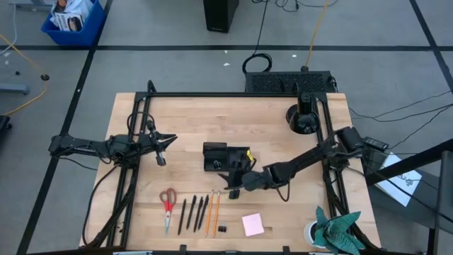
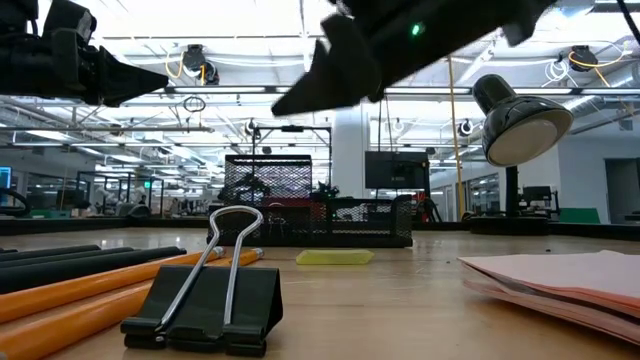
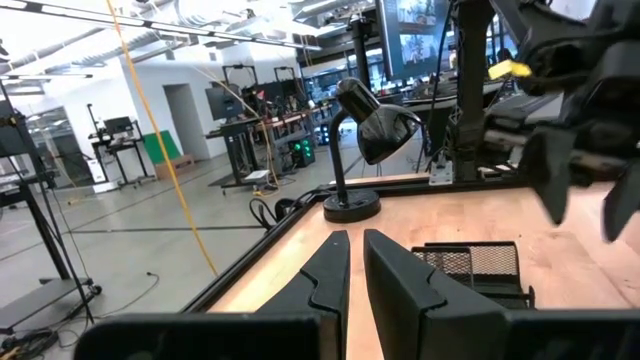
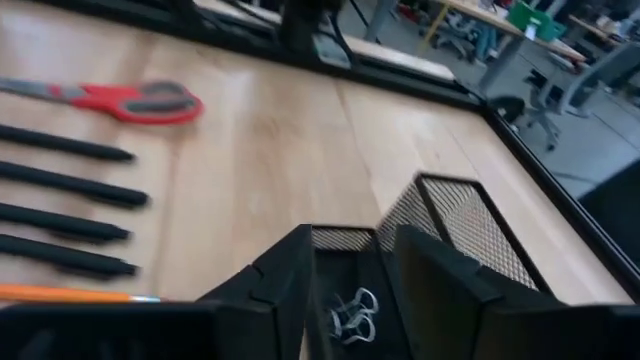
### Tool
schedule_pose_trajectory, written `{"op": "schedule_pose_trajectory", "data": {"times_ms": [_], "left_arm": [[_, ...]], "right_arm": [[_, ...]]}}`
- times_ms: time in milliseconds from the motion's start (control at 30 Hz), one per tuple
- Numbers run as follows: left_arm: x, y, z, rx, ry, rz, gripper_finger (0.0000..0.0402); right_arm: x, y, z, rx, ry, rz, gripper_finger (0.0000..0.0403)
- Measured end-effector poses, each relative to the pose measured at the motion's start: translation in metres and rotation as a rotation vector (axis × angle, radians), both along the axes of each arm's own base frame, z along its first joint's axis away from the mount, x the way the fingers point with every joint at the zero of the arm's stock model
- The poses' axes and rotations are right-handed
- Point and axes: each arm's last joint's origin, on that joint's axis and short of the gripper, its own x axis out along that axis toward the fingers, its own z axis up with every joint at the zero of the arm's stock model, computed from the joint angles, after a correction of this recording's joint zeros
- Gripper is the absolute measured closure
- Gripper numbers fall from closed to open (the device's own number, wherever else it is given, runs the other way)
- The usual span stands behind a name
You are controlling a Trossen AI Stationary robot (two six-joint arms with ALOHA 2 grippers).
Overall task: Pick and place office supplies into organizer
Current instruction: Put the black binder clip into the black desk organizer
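The black mesh organizer (image 1: 216, 152) stands mid-table. My right gripper (image 1: 236, 180) hovers open over its near side. In the right wrist view the fingers (image 4: 350, 265) stand on either side of a compartment (image 4: 345, 250) where a black binder clip (image 4: 350, 312) lies. Near the table's front edge lie red-handled scissors (image 1: 168, 205), dark pens (image 1: 191, 214), orange pencils (image 1: 212, 212), another binder clip (image 1: 222, 229) and a pink sticky pad (image 1: 253, 224). A yellow-green bit (image 2: 335, 257) lies on the wood before the organizer (image 2: 330, 222). My left gripper (image 1: 164, 145) waits slightly open at the table's left, above the surface.
A black desk lamp with a round base (image 1: 303, 120) stands at the far right of the table. A green plant in a white pot (image 1: 333, 230) sits at the near right corner. Bare wood lies between the organizer and the left arm.
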Motion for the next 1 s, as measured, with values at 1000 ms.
{"op": "schedule_pose_trajectory", "data": {"times_ms": [1000], "left_arm": [[0.000, 0.000, 0.000, -0.131, -0.041, -0.016, 0.0360]], "right_arm": [[-0.016, 0.031, 0.017, 0.208, -0.007, 0.204, 0.0254]]}}
